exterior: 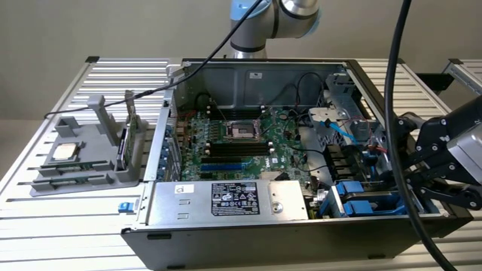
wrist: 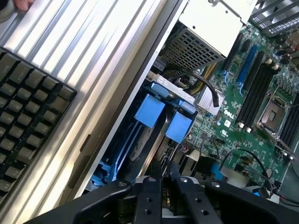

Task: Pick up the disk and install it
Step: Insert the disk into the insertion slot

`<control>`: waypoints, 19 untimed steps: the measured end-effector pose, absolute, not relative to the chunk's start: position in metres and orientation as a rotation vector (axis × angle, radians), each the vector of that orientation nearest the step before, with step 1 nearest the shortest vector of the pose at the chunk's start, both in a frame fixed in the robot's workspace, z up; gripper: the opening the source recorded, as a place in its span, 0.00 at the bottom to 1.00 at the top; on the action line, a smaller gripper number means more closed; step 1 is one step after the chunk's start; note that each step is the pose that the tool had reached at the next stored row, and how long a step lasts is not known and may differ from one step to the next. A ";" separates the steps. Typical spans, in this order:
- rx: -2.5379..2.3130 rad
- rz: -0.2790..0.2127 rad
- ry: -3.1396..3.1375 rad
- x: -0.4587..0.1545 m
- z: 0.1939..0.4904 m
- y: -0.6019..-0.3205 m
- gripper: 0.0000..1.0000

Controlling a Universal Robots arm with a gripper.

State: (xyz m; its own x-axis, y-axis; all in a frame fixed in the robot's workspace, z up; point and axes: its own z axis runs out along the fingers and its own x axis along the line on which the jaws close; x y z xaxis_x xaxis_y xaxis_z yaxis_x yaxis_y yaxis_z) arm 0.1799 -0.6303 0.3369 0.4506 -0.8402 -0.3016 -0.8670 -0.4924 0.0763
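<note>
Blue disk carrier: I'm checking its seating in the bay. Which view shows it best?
The wrist view: the blue disk carrier is close, its two tabs and rails plain. The exterior view shows it farther off, in a corner of the case, partly behind a cable.

Arm arched overhead, end effector angled downward

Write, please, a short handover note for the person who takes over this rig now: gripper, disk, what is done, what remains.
Gripper: jaws close together, right over the drive bay; disk still held.
Disk: blue-framed, standing in the bay at the computer case's near corner, on the exterior view's right.
Done: disk appears placed in the bay.
Left: full seating cannot be confirmed from these views.
</note>
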 end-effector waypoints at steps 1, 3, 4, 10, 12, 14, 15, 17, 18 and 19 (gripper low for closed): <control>-2.596 0.469 1.541 0.180 0.337 -0.630 0.17; -2.588 0.473 1.555 0.180 0.337 -0.630 0.17; -2.586 0.472 1.561 0.180 0.337 -0.630 0.17; -2.578 0.472 1.597 0.180 0.337 -0.630 0.17; -2.575 0.479 1.608 0.180 0.337 -0.630 0.17; -2.575 0.483 1.619 0.180 0.337 -0.630 0.17; -2.577 0.481 1.625 0.180 0.337 -0.630 0.17; -2.583 0.477 1.635 0.180 0.337 -0.629 0.17; -2.586 0.475 1.640 0.180 0.337 -0.629 0.17; -2.587 0.476 1.644 0.180 0.337 -0.629 0.17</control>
